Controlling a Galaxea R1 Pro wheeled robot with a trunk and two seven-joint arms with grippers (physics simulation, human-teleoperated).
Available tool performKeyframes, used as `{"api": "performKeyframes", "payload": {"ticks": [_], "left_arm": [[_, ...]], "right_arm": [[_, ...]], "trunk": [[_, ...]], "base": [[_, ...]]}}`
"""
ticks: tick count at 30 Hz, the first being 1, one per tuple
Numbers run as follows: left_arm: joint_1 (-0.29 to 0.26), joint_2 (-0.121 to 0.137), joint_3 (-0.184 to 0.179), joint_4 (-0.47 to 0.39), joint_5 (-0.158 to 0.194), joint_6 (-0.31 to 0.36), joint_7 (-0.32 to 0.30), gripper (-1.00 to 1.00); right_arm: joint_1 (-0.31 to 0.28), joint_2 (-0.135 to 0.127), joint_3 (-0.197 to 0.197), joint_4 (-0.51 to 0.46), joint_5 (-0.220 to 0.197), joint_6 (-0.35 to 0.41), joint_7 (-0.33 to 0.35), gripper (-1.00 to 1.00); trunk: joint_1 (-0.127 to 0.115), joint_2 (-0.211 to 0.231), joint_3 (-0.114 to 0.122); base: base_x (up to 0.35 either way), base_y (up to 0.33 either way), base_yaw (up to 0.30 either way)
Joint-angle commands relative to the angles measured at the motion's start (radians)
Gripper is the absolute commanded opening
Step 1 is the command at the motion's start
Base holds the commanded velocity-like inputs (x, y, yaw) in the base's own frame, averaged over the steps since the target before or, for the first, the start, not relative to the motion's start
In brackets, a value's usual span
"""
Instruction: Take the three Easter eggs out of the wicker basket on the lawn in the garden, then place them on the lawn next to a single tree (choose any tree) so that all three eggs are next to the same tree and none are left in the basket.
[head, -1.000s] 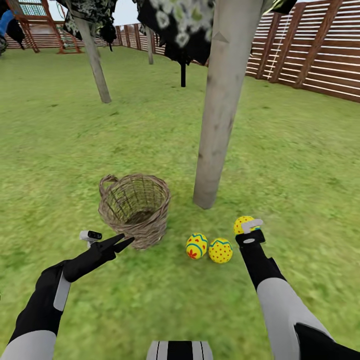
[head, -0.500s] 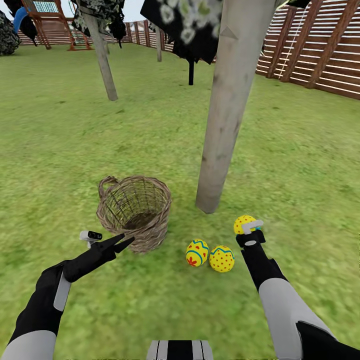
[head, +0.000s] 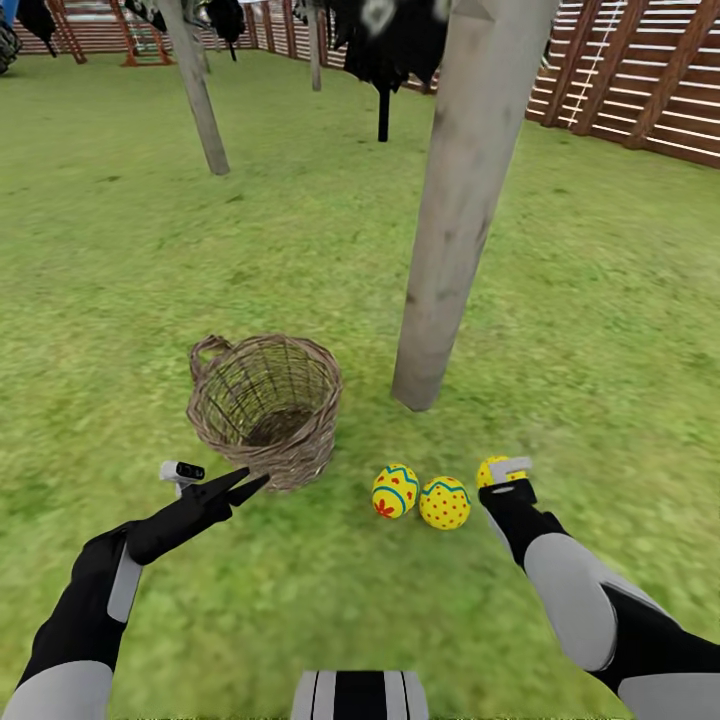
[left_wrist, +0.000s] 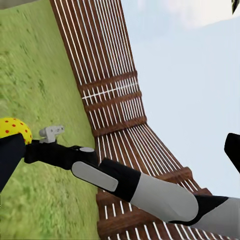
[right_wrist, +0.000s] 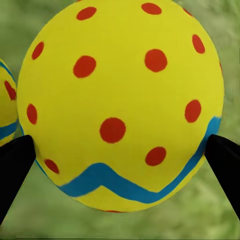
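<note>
I had lowered the right gripper (head: 497, 473), fingers clamped on the third egg (head: 491, 470), beside two grounded eggs (head: 420, 497) at lower centre; release remained.

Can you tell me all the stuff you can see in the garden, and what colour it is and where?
Easter eggs: three, yellow with red dots and blue zigzags. Flower egg and dotted egg lie together on the grass near the tree; third egg sits between the right pincer's fingers.
Wicker basket: one, brown-grey, upright on the grass left of the eggs, no eggs seen inside.
Tree: one thick pale trunk just behind the eggs; a thinner trunk farther back.
Fence: brown wooden slats, far right.
Lawn: green, all around.
Left pincer: black, open, by the basket.
Right pincer: black, around the third egg.
</note>
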Motion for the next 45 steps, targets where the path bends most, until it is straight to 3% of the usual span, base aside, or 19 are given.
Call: {"api": "performKeyframes", "payload": {"ticks": [1,23,32,35,45], "left_arm": [[0.0,0.0,0.0,0.0,0.0,0.011,-0.004,1.0],[0.0,0.0,0.0,0.001,-0.002,0.011,-0.003,1.0],[0.0,0.0,0.0,0.002,-0.001,0.011,-0.004,1.0],[0.0,-0.013,0.0,0.003,0.0,0.01,-0.005,1.0],[0.0,-0.015,0.0,0.002,0.0,0.009,-0.005,1.0]], "right_arm": [[-0.001,0.001,-0.002,0.0,0.007,0.006,0.001,-1.0],[-0.001,0.001,-0.004,-0.008,0.003,0.019,-0.008,-1.0],[-0.001,-0.001,-0.004,-0.008,0.004,0.02,-0.008,-1.0],[-0.001,-0.001,-0.004,-0.009,0.003,0.02,-0.008,-1.0],[0.0,0.009,0.001,-0.009,0.01,0.017,-0.008,-1.0]], "trunk": [[0.0,-0.001,-0.005],[0.01,-0.006,-0.09],[0.01,-0.006,-0.09],[0.01,-0.006,-0.09],[0.015,-0.008,-0.128]], "base": [[0.0,0.0,0.0],[0.0,0.0,0.0],[0.11,-0.059,0.0],[0.02,-0.011,0.0],[0.001,0.0,0.0]]}}
